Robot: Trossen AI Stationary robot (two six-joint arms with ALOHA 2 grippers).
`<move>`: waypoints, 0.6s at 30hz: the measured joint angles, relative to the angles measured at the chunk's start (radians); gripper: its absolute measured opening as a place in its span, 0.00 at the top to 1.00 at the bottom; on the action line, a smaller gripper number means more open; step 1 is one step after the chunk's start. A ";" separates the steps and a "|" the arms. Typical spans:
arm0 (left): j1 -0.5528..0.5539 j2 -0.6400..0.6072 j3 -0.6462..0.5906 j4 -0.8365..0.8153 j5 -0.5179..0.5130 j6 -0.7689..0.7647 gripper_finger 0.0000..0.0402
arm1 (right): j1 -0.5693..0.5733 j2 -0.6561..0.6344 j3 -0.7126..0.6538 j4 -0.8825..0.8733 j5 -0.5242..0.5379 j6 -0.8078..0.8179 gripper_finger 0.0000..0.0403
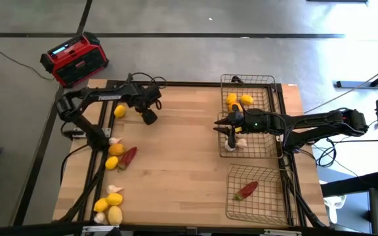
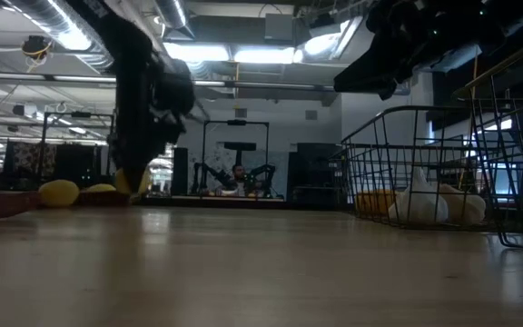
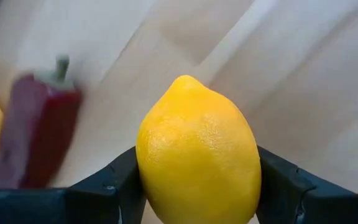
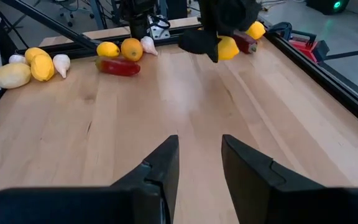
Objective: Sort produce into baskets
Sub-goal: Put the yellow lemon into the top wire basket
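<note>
Left gripper pinches a lemon between its two fingers, holding it above the bare wood near the table's left side, a little in from the far edge; in the left wrist view the fruit fills the gap between the dark pads, and a blurred chili pepper lies on the boards beyond it. Right gripper hangs over the middle basket at the table's right edge, its fingers spread apart with nothing between them. The far basket holds two lemons and the middle one white garlic bulbs toward its near side, just below the gripper. A third basket sits at the near right corner with a single red chili pepper in it. Along the left edge the unsorted produce lies in two loose groups: a garlic bulb, two lemons and a chili pepper around the middle of that edge, and more lemons with two garlic bulbs at the near left corner. A red-and-black radio stands on the floor beyond the far left corner. From table height, the garlic shows pale through the basket's wire wall.
</note>
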 joint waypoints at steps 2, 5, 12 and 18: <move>-0.026 -0.033 0.014 0.006 0.010 0.018 0.46 | 0.000 0.000 0.000 0.001 0.000 0.002 0.70; -0.076 -0.097 0.034 0.029 0.027 0.061 0.45 | 0.000 0.000 0.000 0.023 0.000 0.008 0.70; -0.184 -0.236 0.055 0.145 0.238 0.132 0.45 | 0.000 0.003 0.000 0.130 -0.006 0.008 0.60; -0.239 -0.275 0.055 0.234 0.511 0.128 0.45 | 0.000 0.062 0.000 0.277 -0.068 -0.032 0.37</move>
